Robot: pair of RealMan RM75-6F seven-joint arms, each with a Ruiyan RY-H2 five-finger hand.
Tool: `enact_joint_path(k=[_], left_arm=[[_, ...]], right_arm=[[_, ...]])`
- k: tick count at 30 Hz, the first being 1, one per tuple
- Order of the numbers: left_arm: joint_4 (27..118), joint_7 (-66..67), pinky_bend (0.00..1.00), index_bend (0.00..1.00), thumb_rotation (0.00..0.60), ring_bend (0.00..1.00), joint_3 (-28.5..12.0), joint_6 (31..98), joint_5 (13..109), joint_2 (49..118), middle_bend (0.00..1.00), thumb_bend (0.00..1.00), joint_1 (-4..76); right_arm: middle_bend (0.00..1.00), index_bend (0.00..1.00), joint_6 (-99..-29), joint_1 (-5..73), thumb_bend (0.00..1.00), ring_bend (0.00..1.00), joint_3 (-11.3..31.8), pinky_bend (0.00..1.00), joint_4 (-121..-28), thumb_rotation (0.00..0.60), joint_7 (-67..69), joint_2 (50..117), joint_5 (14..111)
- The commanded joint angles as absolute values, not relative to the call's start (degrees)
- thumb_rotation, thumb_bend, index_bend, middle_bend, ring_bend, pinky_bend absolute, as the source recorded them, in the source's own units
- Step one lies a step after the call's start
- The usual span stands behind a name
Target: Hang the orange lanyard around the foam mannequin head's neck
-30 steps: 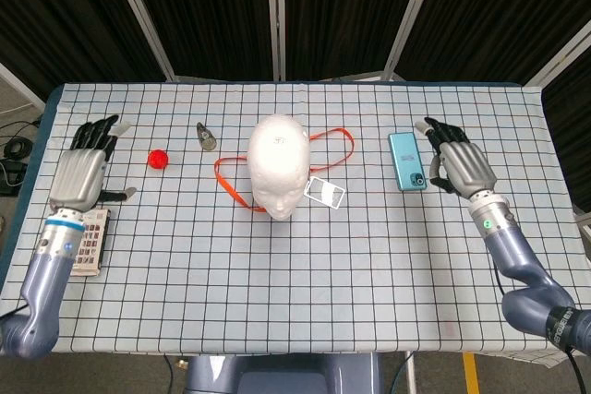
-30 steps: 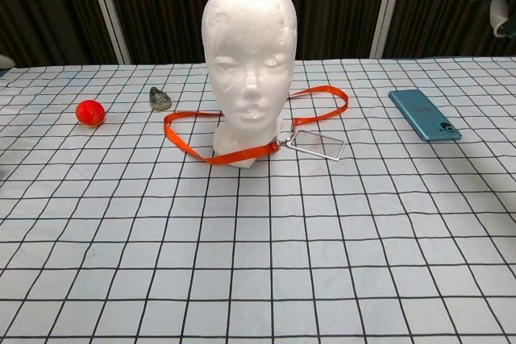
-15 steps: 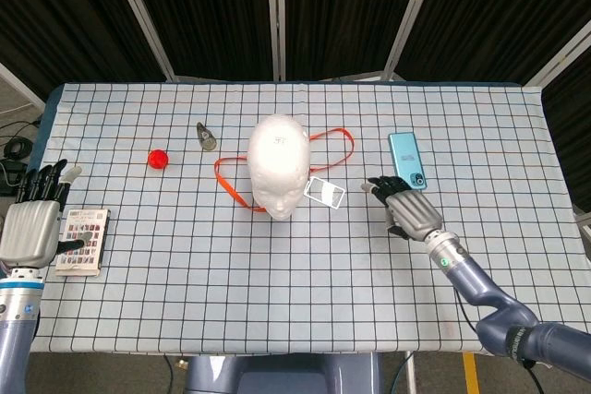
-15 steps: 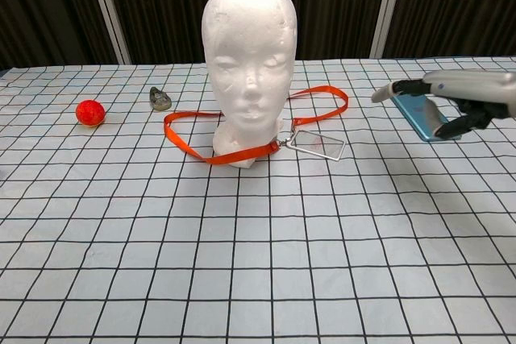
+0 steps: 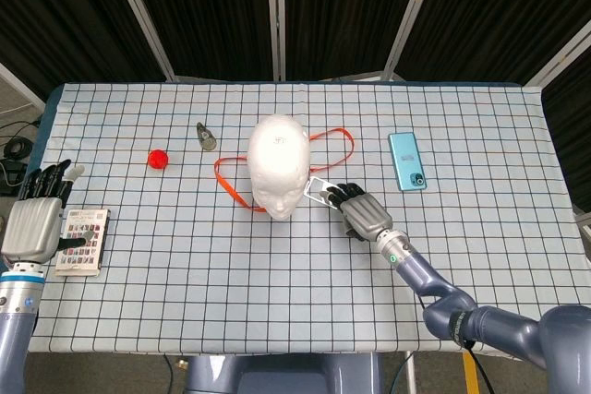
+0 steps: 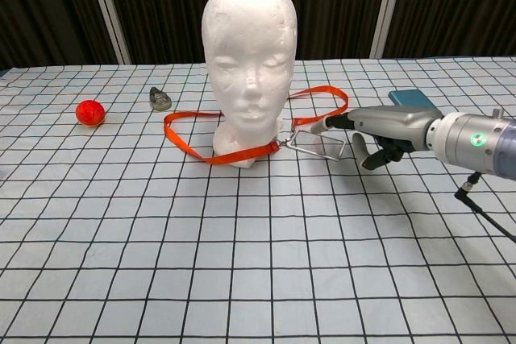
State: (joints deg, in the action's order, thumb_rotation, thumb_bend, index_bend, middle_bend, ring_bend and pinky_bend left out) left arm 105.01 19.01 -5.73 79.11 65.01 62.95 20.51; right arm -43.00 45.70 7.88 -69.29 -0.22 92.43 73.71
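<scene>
The white foam mannequin head (image 5: 279, 165) (image 6: 248, 62) stands upright mid-table, facing me. The orange lanyard (image 5: 231, 186) (image 6: 185, 141) lies flat on the cloth, looped around the base of the neck, its strap crossing in front. Its clear badge holder (image 5: 319, 188) (image 6: 324, 147) lies just right of the neck. My right hand (image 5: 358, 211) (image 6: 379, 128) reaches in low from the right, fingers stretched and apart, fingertips over the holder; I cannot tell if they touch it. My left hand (image 5: 35, 219) hovers at the table's left edge, fingers spread, holding nothing.
A teal phone (image 5: 407, 161) (image 6: 413, 97) lies right of the lanyard loop. A red ball (image 5: 159, 158) (image 6: 90, 112) and a small grey object (image 5: 207, 137) (image 6: 160, 100) sit left of the head. A printed card (image 5: 83, 242) lies beside my left hand.
My right hand has swept left and down from beside the phone to the badge holder. My left hand moved to the table's left edge and is still moving slowly.
</scene>
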Motion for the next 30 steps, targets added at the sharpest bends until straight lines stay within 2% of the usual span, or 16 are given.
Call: enact_joint_path(k=[1, 13, 18, 23, 30], left_arm=[[104.72, 18.87, 0.00, 0.00, 0.600, 0.00, -5.96, 78.76, 64.85, 63.01, 0.00, 0.00, 20.47], [104.19, 19.12, 0.00, 0.00, 0.600, 0.00, -6.78, 77.59, 64.35, 63.55, 0.00, 0.00, 20.34], [104.12, 19.20, 0.00, 0.00, 0.600, 0.00, -6.99, 77.31, 64.41, 63.66, 0.00, 0.00, 20.25], [104.06, 19.10, 0.00, 0.00, 0.600, 0.00, -7.16, 77.06, 64.45, 63.70, 0.00, 0.00, 20.14], [104.13, 18.98, 0.00, 0.00, 0.600, 0.00, -7.37, 76.69, 64.69, 63.68, 0.00, 0.00, 20.00]], right_arm=[[0.09, 0.15, -42.25, 46.20, 1.00, 0.05, 7.94, 0.09, -67.84, 0.600, -0.45, 93.64, 73.09], [0.13, 0.18, -40.37, 46.12, 1.00, 0.07, 7.00, 0.09, -65.58, 0.600, 1.71, 94.54, 73.11], [0.17, 0.22, -38.63, 46.31, 1.00, 0.10, 6.72, 0.09, -65.88, 0.600, 1.70, 93.86, 72.34], [0.24, 0.28, -37.97, 45.86, 1.00, 0.18, 6.65, 0.12, -68.29, 0.600, 2.43, 91.86, 71.73], [0.26, 0.30, -37.57, 45.17, 1.00, 0.20, 5.23, 0.14, -73.05, 0.600, 3.21, 88.01, 73.30]])
